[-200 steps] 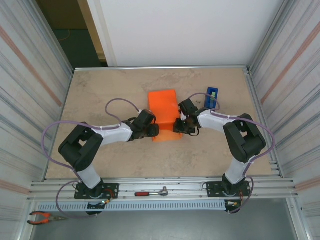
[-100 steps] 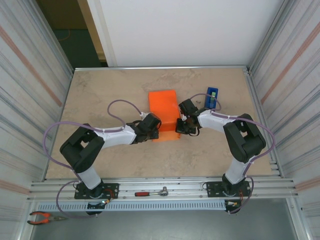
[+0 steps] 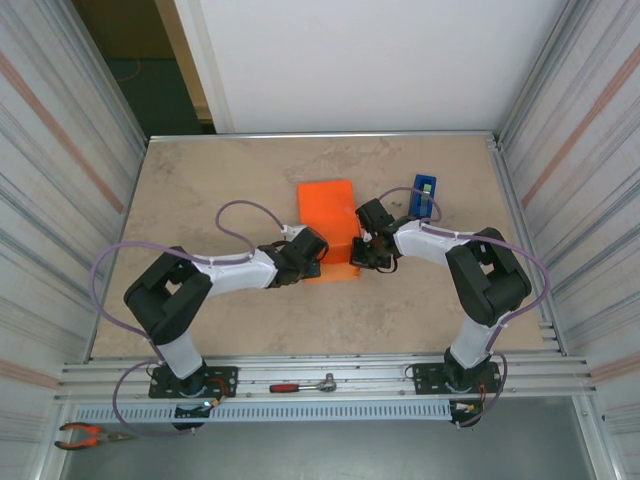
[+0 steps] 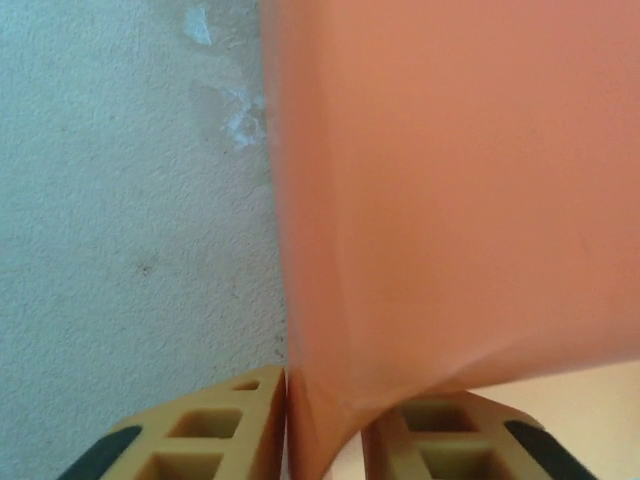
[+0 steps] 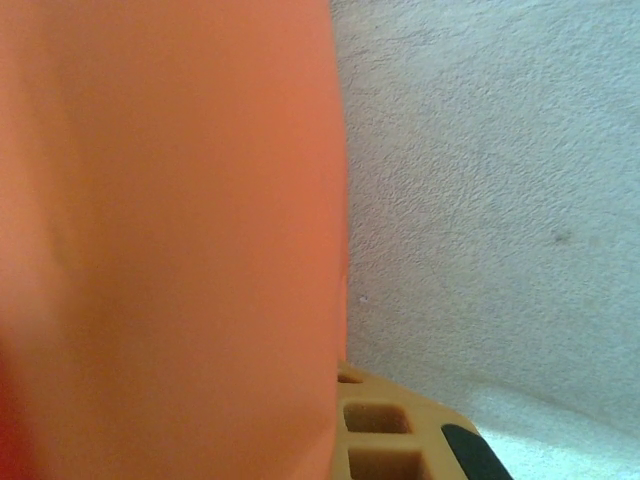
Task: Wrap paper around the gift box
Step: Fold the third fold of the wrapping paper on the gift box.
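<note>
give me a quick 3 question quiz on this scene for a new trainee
1. True or false: the left gripper is closing on a fold of the paper.
2. Which thing stands just beyond the right gripper? A) blue tape dispenser B) red mug C) scissors
3. Fill in: both grippers work at the paper's ___ end (near or far, from the arm bases).
Key: 1 true; 2 A; 3 near

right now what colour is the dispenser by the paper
The dispenser is blue; it shows best in the top external view.
</note>
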